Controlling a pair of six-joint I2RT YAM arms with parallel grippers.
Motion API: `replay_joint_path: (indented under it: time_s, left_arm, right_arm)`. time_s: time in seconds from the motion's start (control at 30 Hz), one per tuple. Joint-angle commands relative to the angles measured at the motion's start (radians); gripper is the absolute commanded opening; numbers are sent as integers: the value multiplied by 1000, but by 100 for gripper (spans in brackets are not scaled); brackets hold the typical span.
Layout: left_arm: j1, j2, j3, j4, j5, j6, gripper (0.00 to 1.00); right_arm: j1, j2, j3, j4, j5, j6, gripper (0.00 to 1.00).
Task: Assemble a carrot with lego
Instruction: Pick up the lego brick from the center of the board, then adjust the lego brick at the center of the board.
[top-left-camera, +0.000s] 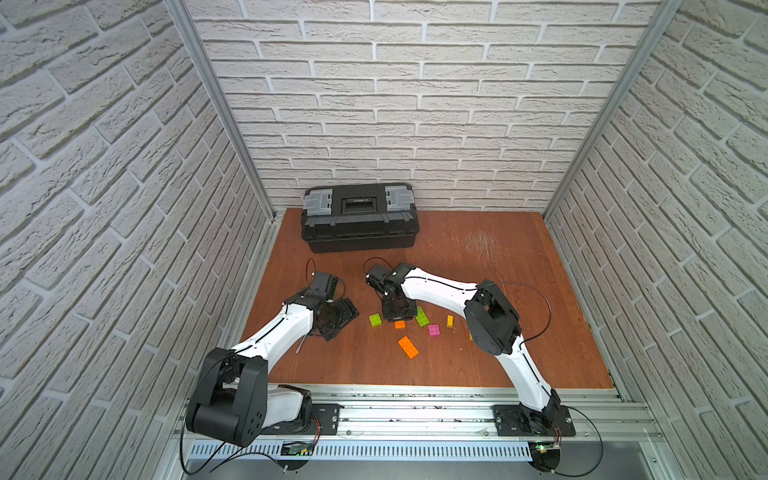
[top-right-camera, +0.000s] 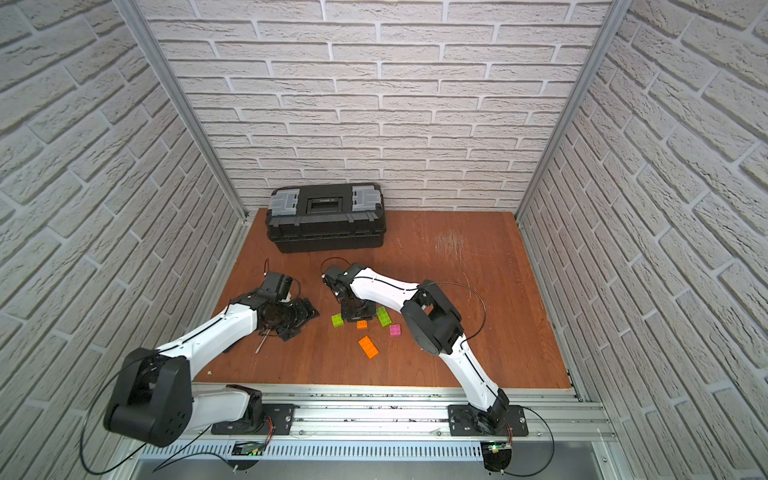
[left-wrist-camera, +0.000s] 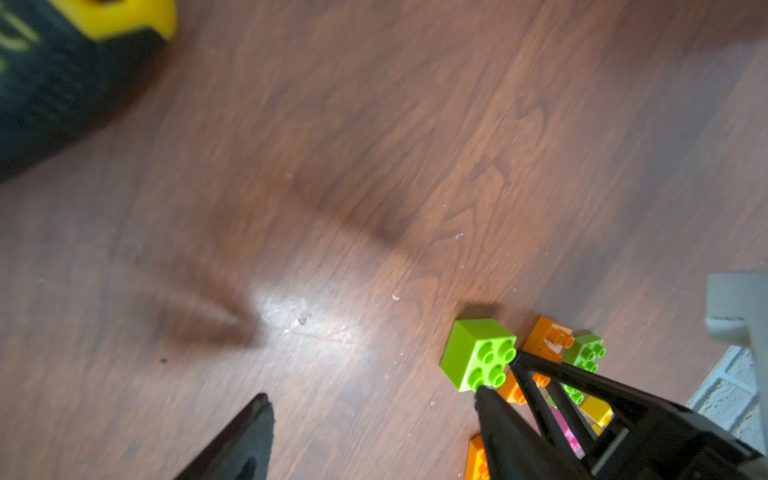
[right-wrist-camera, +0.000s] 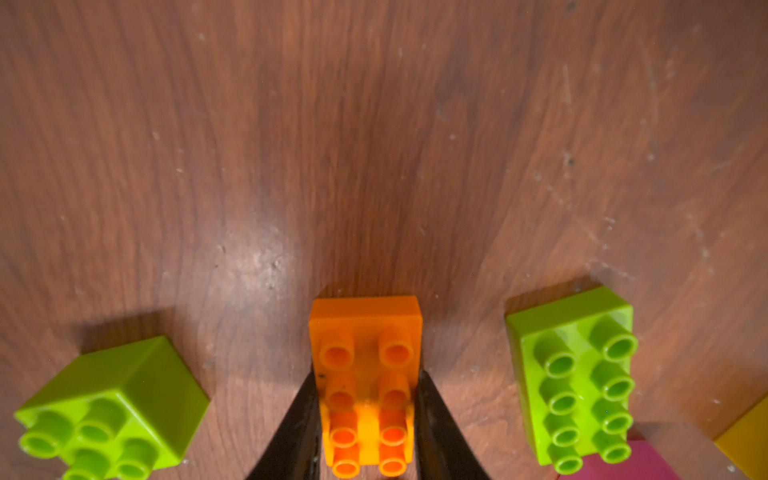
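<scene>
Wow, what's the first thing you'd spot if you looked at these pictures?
Bright little bricks near the middle of the brown table jump out first: a lime-green brick, a pink brick and a loose orange brick. Among them, the right gripper pinches a second orange brick by its sides. A big black toolbox sits at the table's back edge.

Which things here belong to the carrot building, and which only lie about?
For the job: long orange plastic studded brick between the right fingers; second long orange brick; short lime-green brick; long lime-green brick; pink brick; small yellow brick.
Lying about: black plastic toolbox; black-and-yellow tool handle.
</scene>
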Motion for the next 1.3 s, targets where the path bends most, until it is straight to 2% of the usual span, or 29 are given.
replay_joint_path:
  time_s: [0.0, 0.1, 0.37, 0.7, 1.03, 1.27]
  left_arm:
    - [-12, 32, 32, 32, 19, -3, 75]
    - [-15, 75, 59, 49, 25, 4, 69]
    - [-42, 234, 176, 71, 31, 24, 64]
    - [-157, 406, 264, 95, 44, -8, 52]
    - [-267, 411, 229, 145, 41, -94, 45]
    - [-342, 291, 156, 146, -47, -192, 39]
  right_arm:
    - [-8, -61, -49, -7, 5, -16, 25]
    - [-13, -119, -91, 24, -6, -44, 23]
    - [-26, -296, -214, 89, -33, -154, 19]
    - [-26, -383, -230, 71, -53, -239, 16]
    - [-38, -447, -275, 69, -40, -257, 16]
    - [-39, -497, -339, 62, -45, -212, 15]
